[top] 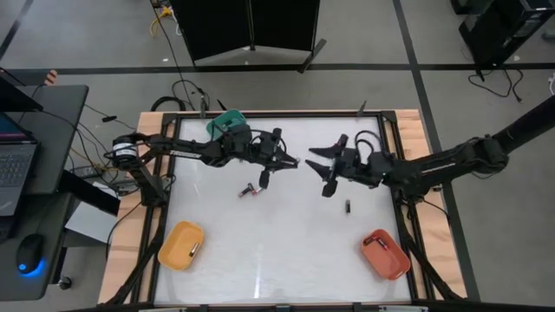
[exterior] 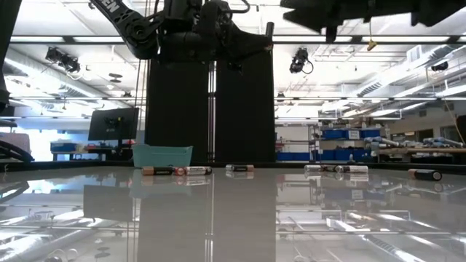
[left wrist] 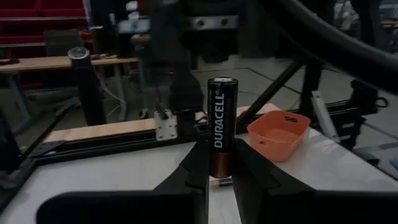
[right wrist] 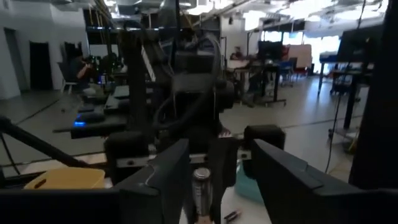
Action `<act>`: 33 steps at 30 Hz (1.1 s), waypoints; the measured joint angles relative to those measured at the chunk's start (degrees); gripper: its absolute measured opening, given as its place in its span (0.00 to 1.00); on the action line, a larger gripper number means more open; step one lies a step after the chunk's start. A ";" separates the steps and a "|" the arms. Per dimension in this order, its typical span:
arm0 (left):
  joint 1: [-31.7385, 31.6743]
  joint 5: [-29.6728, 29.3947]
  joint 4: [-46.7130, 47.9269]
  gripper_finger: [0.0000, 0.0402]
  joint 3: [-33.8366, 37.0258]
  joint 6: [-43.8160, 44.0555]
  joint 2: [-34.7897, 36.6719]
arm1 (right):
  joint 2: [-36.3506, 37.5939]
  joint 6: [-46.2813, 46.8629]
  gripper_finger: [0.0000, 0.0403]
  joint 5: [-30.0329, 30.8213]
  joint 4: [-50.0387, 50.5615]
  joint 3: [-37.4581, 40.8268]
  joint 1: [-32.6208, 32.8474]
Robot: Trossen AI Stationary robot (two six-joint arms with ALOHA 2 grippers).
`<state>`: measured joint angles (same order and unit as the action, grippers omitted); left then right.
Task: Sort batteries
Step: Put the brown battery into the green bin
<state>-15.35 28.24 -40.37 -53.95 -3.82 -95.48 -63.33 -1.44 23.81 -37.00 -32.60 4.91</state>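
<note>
Left wrist view, battery upright, clamped in left jaws, right jaws spread, empty.

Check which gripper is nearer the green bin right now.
Left. The left gripper hangs just right of the green bin, its fingers shut on a battery. The right gripper sits farther right, past centre.

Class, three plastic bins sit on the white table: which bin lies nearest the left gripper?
The green plastic bin at the table's far edge, just beside the left gripper; the yellow-orange bin and red-orange bin sit at the near corners.
</note>
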 joint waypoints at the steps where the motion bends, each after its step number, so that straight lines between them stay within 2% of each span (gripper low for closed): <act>1: -0.47 -0.01 0.99 0.12 0.00 -0.42 0.68 | 1.47 -0.58 0.47 0.00 1.69 -0.02 -0.02; 4: -2.02 -0.13 7.20 0.12 0.00 -2.29 4.44 | 5.37 -1.19 0.45 0.00 7.90 -0.02 -0.19; 6: -2.81 -1.73 14.24 0.12 0.00 -4.63 7.87 | 7.16 -1.18 0.39 -0.02 12.59 -0.02 -0.63; 12: -4.26 -15.72 42.60 0.12 -1.73 -11.67 18.53 | 7.28 -1.24 0.06 -0.07 20.98 -0.02 -2.27; 13: -4.55 -18.30 47.24 0.12 -2.40 -12.27 19.61 | 6.87 -1.43 0.04 -0.11 21.68 -0.04 -2.62; 17: -6.49 -25.90 62.58 0.12 -4.67 -11.95 21.82 | 4.05 -1.54 0.06 -1.51 22.72 -0.02 -4.13; 21: -11.31 -28.24 71.84 0.12 -4.96 -9.52 21.29 | 0.65 -1.66 0.03 -2.49 22.22 -0.02 -5.39; 27: -20.74 -28.65 73.23 0.12 -4.96 -8.71 17.75 | -3.47 -2.93 0.04 -3.34 20.40 0.00 -7.03; 33: -29.58 -28.65 75.03 0.12 -4.96 -10.23 10.38 | -5.09 -3.88 0.02 -5.95 19.41 0.00 -8.52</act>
<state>-44.93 -0.41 34.67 -58.92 -14.05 -85.10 -68.42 -5.32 17.87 -17.59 -32.60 -3.62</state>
